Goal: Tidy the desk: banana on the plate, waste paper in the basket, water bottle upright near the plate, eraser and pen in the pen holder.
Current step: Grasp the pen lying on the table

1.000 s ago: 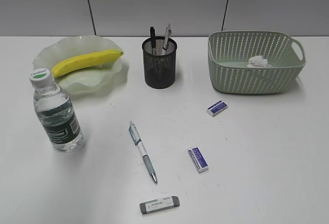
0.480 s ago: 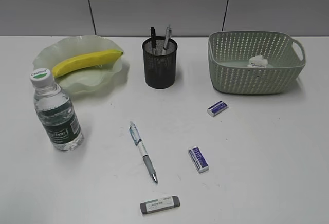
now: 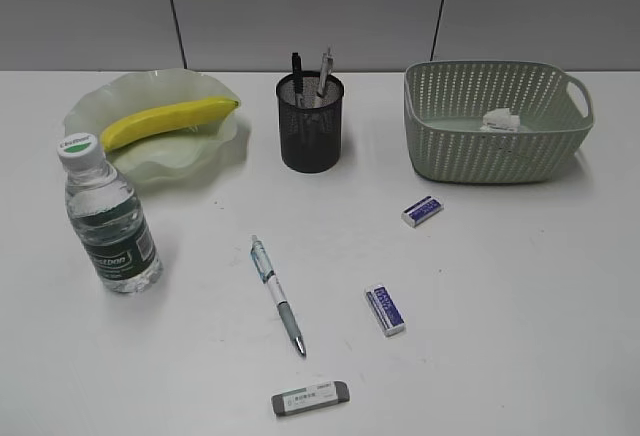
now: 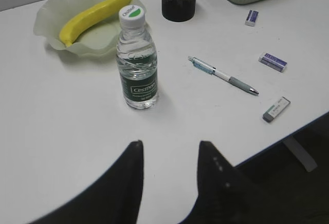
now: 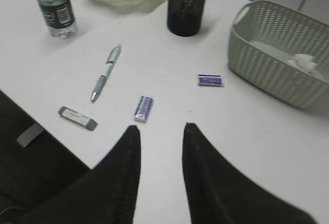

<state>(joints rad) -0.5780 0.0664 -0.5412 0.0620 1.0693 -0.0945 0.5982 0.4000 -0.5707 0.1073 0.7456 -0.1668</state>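
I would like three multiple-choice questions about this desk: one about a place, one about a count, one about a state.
1. Where is the banana?
A. on the plate
B. in the basket
C. beside the pen

2. How many erasers lie loose on the desk?
A. one
B. three
C. five

3. How is the water bottle standing?
A. on its side
B. upside down
C. upright

Key:
1 A: the banana lies on the plate.
2 B: one eraser near the basket, a second eraser right of the pen, a grey eraser at the front edge.
3 C: the water bottle has its cap on top.
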